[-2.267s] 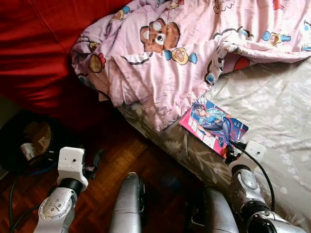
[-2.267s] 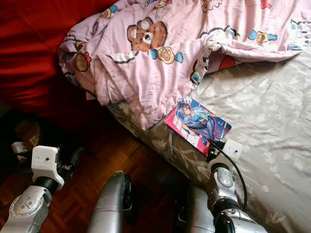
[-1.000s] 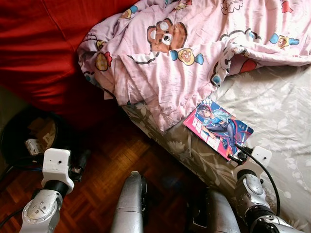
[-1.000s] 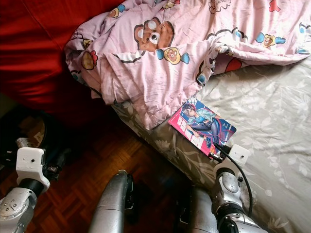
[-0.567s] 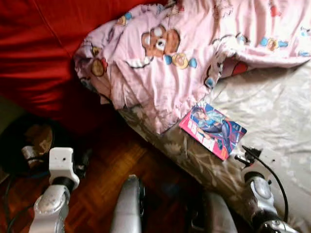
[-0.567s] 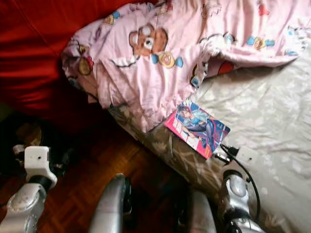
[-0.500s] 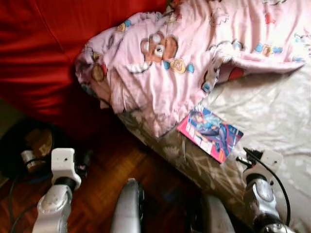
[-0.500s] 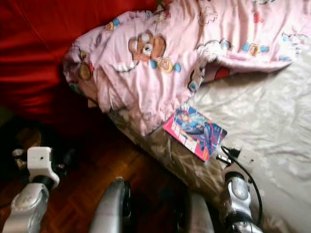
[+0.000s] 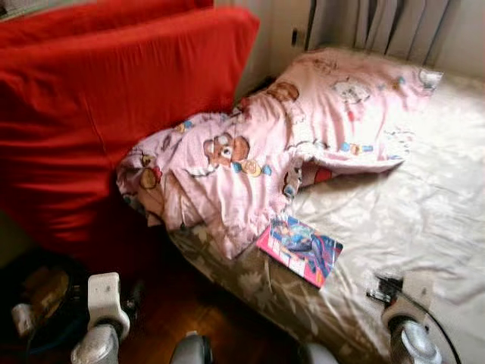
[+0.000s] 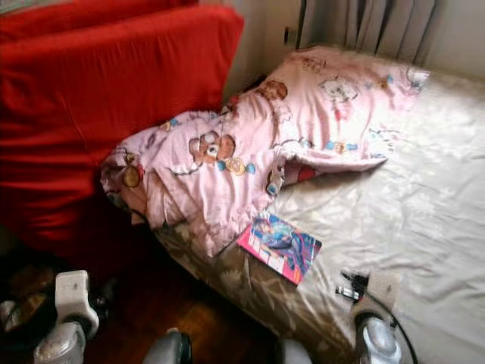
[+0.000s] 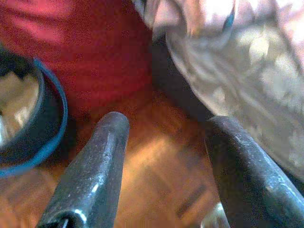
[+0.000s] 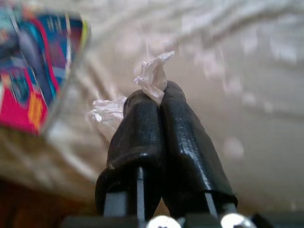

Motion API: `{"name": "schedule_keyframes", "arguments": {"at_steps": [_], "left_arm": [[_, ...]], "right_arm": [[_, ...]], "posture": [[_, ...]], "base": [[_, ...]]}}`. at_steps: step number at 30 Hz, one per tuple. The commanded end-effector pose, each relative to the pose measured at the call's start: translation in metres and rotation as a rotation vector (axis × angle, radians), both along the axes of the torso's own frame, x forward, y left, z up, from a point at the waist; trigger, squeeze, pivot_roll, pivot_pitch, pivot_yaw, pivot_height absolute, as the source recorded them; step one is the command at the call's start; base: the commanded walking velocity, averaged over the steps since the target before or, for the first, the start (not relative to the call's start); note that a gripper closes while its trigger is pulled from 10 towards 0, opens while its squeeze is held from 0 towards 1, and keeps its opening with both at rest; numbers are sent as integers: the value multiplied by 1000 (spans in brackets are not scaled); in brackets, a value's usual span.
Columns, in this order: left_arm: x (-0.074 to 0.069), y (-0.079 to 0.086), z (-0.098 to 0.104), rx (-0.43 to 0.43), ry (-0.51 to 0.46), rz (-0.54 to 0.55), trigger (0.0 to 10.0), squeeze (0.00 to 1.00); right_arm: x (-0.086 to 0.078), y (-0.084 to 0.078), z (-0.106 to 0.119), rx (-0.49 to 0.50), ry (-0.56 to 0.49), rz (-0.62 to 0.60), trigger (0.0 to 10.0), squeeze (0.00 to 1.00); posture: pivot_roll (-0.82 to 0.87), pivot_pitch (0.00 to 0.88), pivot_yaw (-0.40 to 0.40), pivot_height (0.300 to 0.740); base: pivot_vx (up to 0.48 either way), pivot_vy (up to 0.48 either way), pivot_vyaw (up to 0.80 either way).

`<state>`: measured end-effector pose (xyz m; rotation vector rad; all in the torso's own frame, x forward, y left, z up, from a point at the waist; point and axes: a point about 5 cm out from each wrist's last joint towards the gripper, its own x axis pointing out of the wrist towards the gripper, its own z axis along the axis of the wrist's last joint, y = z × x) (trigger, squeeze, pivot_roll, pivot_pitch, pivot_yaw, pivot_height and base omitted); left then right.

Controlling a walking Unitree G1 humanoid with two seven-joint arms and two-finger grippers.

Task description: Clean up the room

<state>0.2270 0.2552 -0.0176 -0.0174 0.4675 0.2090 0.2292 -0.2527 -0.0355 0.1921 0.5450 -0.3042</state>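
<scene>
left end effector [image 11: 164, 142] spread, right end effector [image 12: 159, 102] clamped

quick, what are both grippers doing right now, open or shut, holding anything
Left gripper: open, empty, over the wooden floor.
Right gripper: shut on a scrap of clear plastic wrapper, above the bed sheet.

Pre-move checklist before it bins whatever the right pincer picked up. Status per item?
1. Right pincer shut on the clear plastic scrap: ok, scrap pinched at the tips.
2. Scrap secure: cannot tell; only a small bit shows past the fingertips, image blurred.
3. Left pincer free: ok, fingers apart, nothing between them, over the wood floor.
4. Bin located: ok, dark round bin on the floor by the left arm, below the red cushion.
5. Comic book left on the bed: not ok, not yet tidied, near the edge.
6. Pink blanket: not ok, crumpled.
</scene>
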Motion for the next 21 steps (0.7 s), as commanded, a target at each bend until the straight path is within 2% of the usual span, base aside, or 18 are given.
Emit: {"name": "schedule_keyframes", "arguments": {"at_steps": [1,4,5,8,11,15,18,21], "left_arm": [[-5,-3,-10,-7,45,2,10000,0],[-8,-6,-17,-15,79,6,10000,0],[-14,-9,-24,-28,115,23,10000,0],[-20,-9,-30,-29,153,39,10000,0],[-26,-11,-36,-52,175,72,10000,0],[-31,-20,-43,-62,223,59,10000,0],[-36,-29,-49,-74,263,43,10000,0],[-38,-30,-51,-84,276,38,10000,0]], "right_arm": [[-5,5,-7,23,46,11,10000,0],[-9,10,-12,41,75,32,10000,0],[-13,17,-16,51,101,70,10000,0],[-18,22,-21,52,136,96,10000,0],[-23,19,-24,45,176,87,10000,0],[-28,15,-26,50,205,102,10000,0],[-34,7,-28,43,229,87,10000,0],[-38,2,-29,41,246,61,10000,0]], "posture": [[-3,0,9,651],[10,0,1,651],[28,0,-15,651],[28,0,-22,661],[34,0,-39,676],[49,0,-60,696],[50,0,-36,716],[40,0,-9,731]], "base": [[0,0,0],[0,0,0],[0,0,0],[0,0,0],[0,0,0],[0,0,0],[0,0,0],[0,0,0]]}}
